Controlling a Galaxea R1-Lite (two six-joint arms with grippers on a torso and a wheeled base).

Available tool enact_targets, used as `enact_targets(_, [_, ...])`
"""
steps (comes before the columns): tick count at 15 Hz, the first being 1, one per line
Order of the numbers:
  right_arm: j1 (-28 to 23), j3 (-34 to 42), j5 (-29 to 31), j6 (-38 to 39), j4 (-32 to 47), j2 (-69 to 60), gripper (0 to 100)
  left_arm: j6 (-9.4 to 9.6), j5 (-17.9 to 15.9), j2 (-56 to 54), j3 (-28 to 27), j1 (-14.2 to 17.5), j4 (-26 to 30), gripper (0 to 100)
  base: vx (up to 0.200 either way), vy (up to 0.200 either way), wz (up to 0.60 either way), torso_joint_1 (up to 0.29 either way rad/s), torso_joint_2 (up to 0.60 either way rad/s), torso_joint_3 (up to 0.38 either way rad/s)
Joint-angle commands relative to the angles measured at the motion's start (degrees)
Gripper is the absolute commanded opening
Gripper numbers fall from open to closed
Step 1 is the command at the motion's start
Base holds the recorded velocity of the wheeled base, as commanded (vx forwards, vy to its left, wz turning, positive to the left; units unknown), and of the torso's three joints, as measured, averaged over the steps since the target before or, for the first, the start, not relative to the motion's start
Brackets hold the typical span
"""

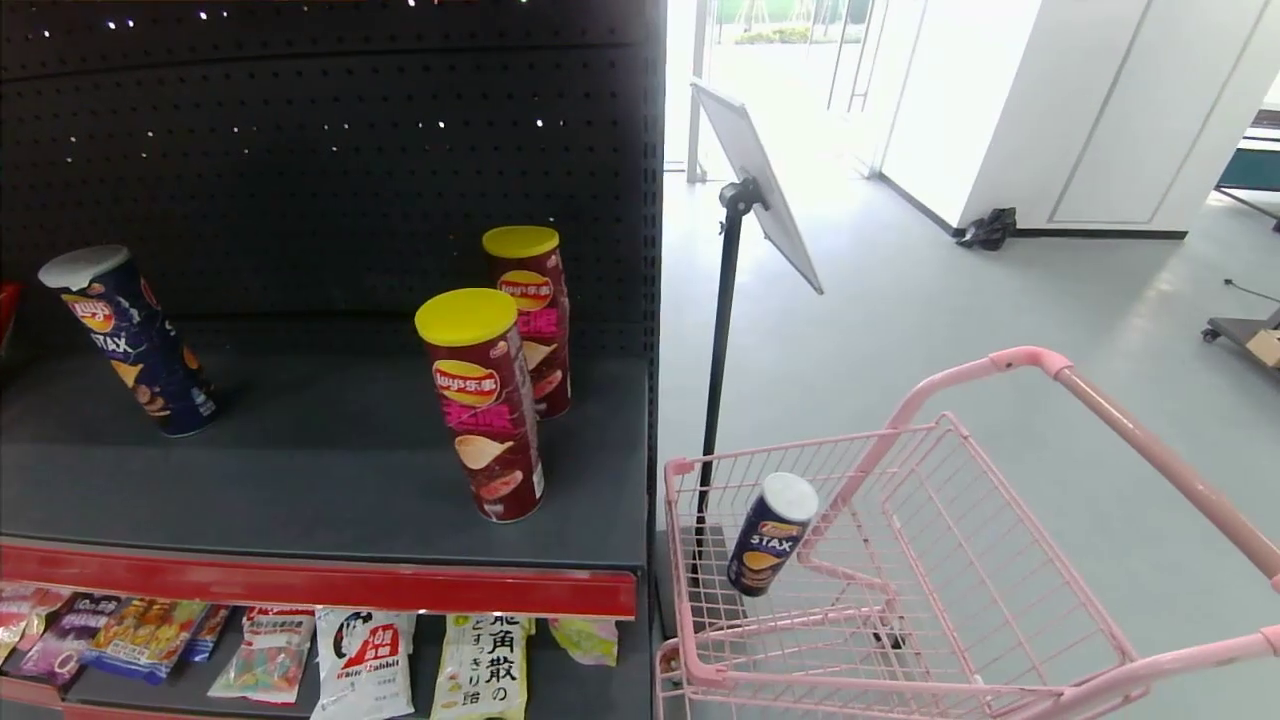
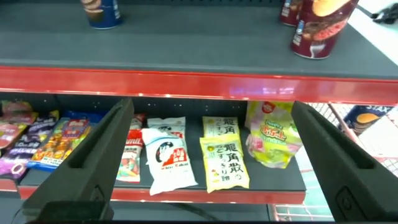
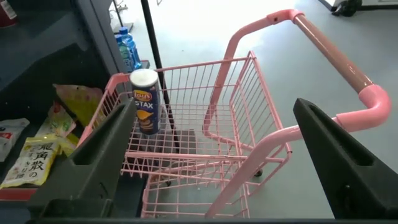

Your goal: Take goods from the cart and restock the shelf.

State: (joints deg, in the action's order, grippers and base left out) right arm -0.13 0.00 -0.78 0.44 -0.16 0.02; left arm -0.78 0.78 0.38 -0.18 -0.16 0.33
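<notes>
Right gripper (image 3: 213,107) spread, pink cart (image 3: 323,45), 1 can (image 3: 145,101)

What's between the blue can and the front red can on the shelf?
Nothing: the head view shows bare shelf between the blue can and the front red can.

We stand in a shop: chip cans (image 1: 482,400) on the shelf (image 1: 330,470), snack packets (image 1: 365,660) below it, a pink cart (image 1: 1020,357) beside it.

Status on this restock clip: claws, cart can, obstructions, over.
Left claw open, empty. Right claw open, empty. Blue can standing in pink cart. Sign stand beside cart, outside it.
</notes>
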Motion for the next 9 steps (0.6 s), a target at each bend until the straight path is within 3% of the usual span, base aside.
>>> enact_targets(1, [0.0,0.0,0.0,0.0,-0.1,0.0,100,-0.01,0.0,0.1,0.0,0.0,0.0,100,0.000,0.000,0.00,0.000,0.00,0.000])
enact_targets(9, [0.0,0.0,0.0,0.0,0.0,0.1,100,-0.01,0.0,0.1,0.0,0.0,0.0,100,0.000,0.000,0.00,-0.146,0.34,0.183])
